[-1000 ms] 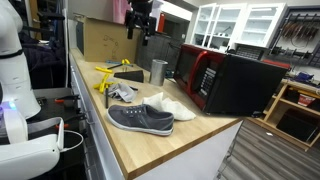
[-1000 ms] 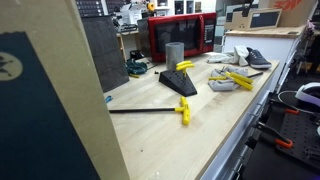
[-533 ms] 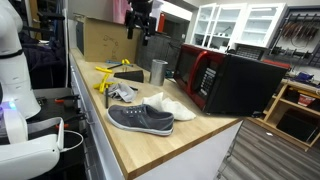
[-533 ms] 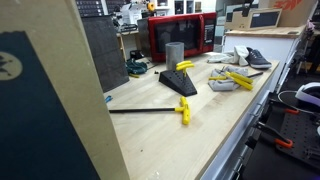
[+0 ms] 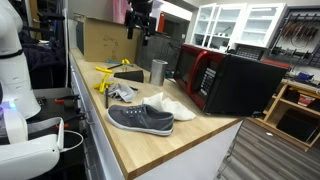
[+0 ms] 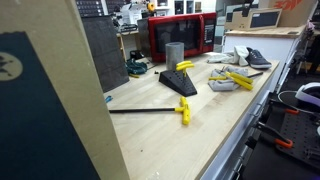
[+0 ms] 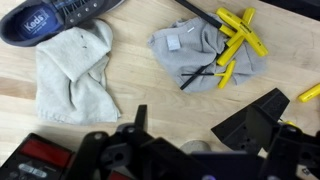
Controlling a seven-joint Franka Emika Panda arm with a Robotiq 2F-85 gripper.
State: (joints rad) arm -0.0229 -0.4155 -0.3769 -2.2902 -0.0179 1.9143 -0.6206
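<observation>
My gripper (image 5: 141, 28) hangs high above the far end of the wooden bench, open and holding nothing. In the wrist view its jaws (image 7: 210, 126) stand wide apart, one dark finger (image 7: 138, 118) showing on the left. A metal cup (image 7: 194, 147) stands straight below, the same cup (image 5: 158, 71) that stands beside the microwave. A black wedge (image 7: 255, 115) lies just to its right. Further off lie a grey cloth (image 7: 190, 50) with a yellow-handled tool (image 7: 236, 34) on it, a white cloth (image 7: 75, 70) and a dark blue shoe (image 7: 60, 14).
A black and red microwave (image 5: 225, 80) takes up the bench's back side. A cardboard box (image 5: 100, 38) stands at the far end. In an exterior view a black rod with a yellow T-shaped handle (image 6: 184, 110) lies on the near bench. The shoe (image 5: 140, 120) lies near the bench's edge.
</observation>
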